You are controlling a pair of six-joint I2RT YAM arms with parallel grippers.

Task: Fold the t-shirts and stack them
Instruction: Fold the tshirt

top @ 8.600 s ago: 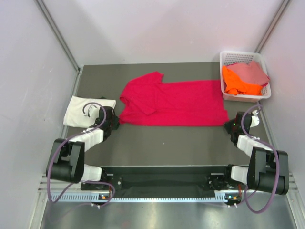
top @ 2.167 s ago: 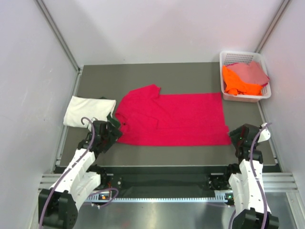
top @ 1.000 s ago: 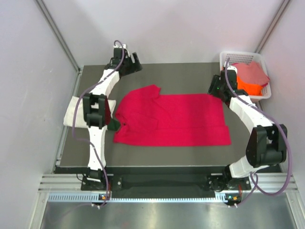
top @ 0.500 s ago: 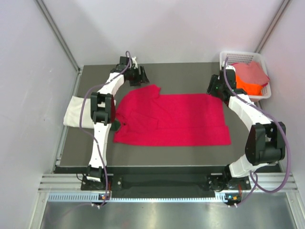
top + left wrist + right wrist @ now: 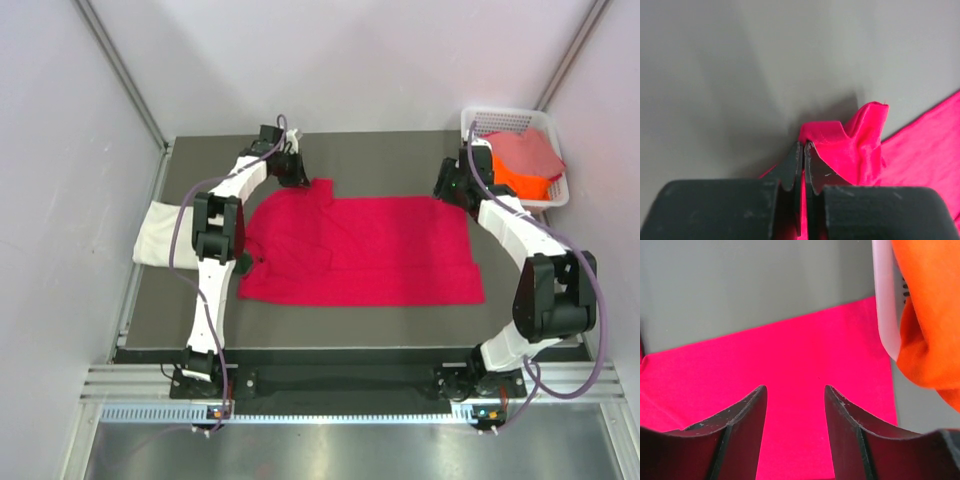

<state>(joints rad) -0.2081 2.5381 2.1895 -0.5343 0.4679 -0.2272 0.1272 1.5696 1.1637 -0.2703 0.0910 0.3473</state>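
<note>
A crimson-red t-shirt (image 5: pixel 365 250) lies spread flat across the grey table. My left gripper (image 5: pixel 299 177) is at its far left corner, shut on a pinched-up fold of the red cloth (image 5: pixel 850 145), which bunches around the fingertips (image 5: pixel 804 146). At the shirt's far right corner my right gripper (image 5: pixel 449 187) hovers over the red fabric (image 5: pixel 790 365) with its jaws open and nothing between them. A folded cream-white t-shirt (image 5: pixel 160 235) lies at the left edge. Orange (image 5: pixel 520 178) and dusty pink (image 5: pixel 525 152) t-shirts fill the basket.
The white plastic lattice basket (image 5: pixel 478 122) stands at the back right corner; its wall (image 5: pixel 885 305) is just right of my right gripper. Grey side walls enclose the table. The left arm's links (image 5: pixel 210 230) pass over the cream shirt's right end.
Both arms swung from the near edge to the shirt's far corners. Over the last second the left gripper moved right onto the shirt corner and shut on it; the right gripper barely moved.
</note>
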